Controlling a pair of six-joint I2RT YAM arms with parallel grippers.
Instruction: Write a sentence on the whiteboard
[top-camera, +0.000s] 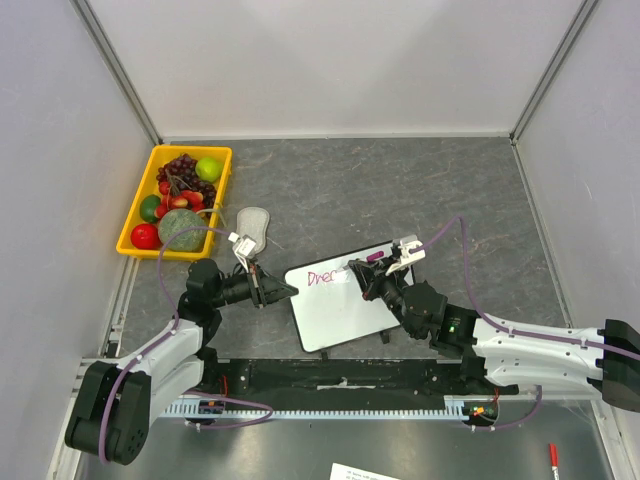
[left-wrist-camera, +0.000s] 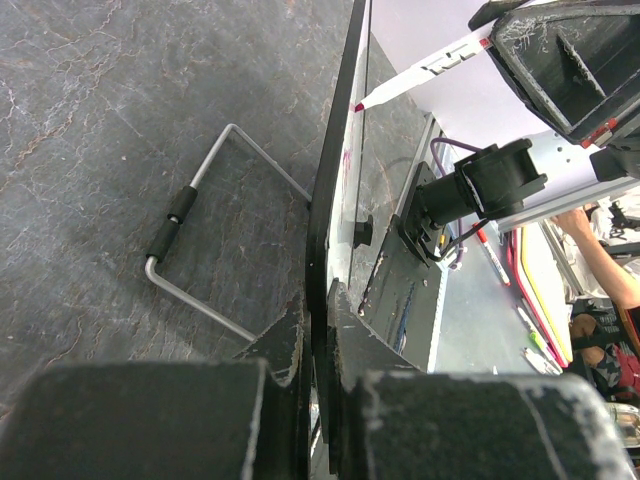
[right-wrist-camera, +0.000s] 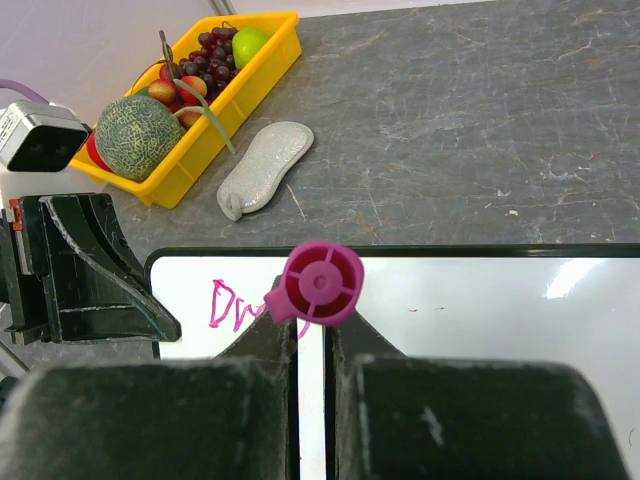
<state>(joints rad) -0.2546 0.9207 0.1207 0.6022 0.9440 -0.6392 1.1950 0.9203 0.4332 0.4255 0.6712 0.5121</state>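
So that the small white black-framed whiteboard (top-camera: 345, 322) cannot slide, the left gripper (top-camera: 283, 291) clamps its edge; the right gripper (right-wrist-camera: 312, 335) pinches a magenta marker (right-wrist-camera: 320, 283), tip at the pink handwritten sentence (top-camera: 327, 278).

Bright, even light — glare on whiteboard (right-wrist-camera: 480, 320)

Desk (right-wrist-camera: 480, 120): matt, slate-like, mottled grey. Whiteboard (right-wrist-camera: 480, 320): glossy smooth white face, black plastic-looking frame. Its wire stand (left-wrist-camera: 215, 165): bare metal with a black sleeve. Fingers (right-wrist-camera: 440, 420): black plastic, matt, scuffed. Tray (right-wrist-camera: 245, 95): smooth yellow plastic.
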